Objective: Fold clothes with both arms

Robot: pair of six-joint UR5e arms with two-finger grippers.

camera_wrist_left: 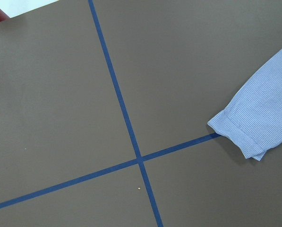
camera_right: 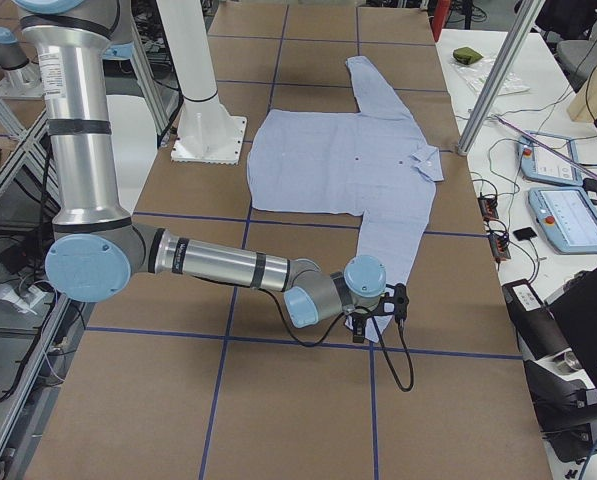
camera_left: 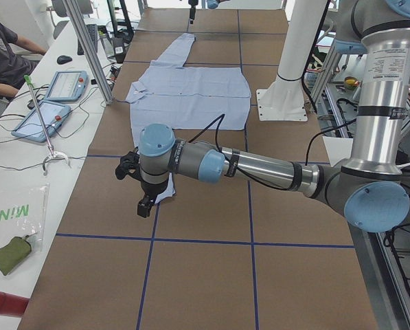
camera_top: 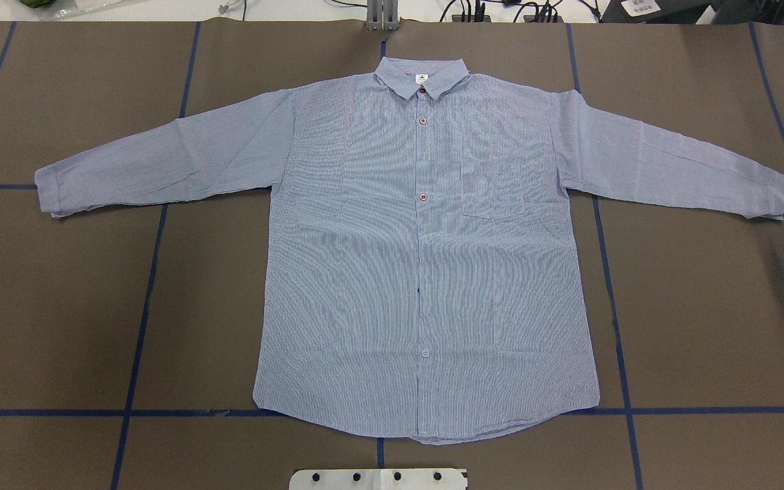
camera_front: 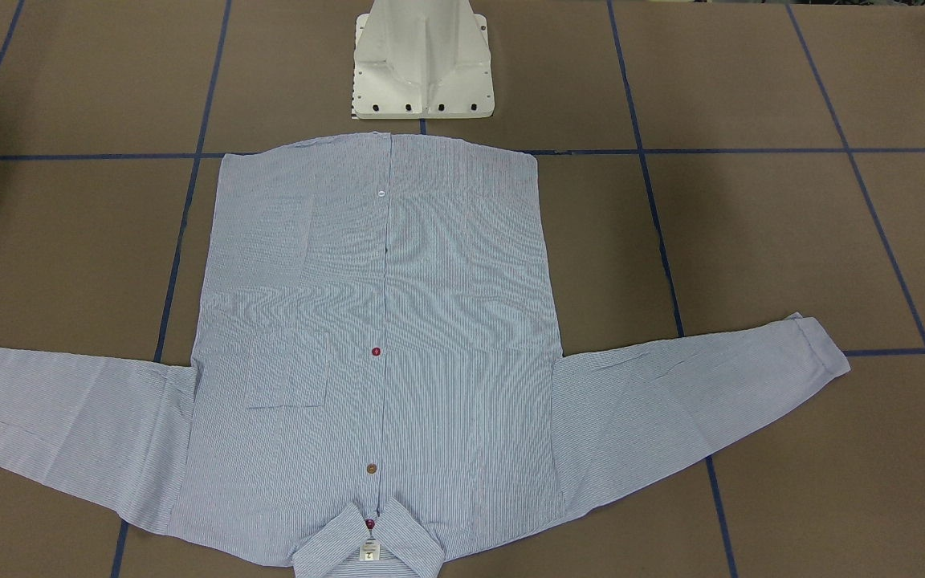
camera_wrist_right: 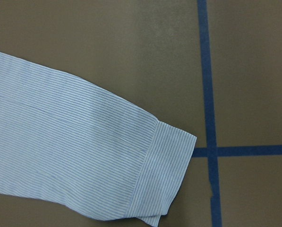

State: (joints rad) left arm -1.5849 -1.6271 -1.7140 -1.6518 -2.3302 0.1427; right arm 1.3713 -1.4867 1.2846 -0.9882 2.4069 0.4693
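Shirt spread flat, pedestal near hem, left gripper seemingly beside cuff

Blue tape lines cross a brown table. On the white bench along its far side, one tablet lies beside another, with a green pouch toward the left end. A person in a dark shirt sits there.

Even soft light, sharp focus, moiré across the shirt.
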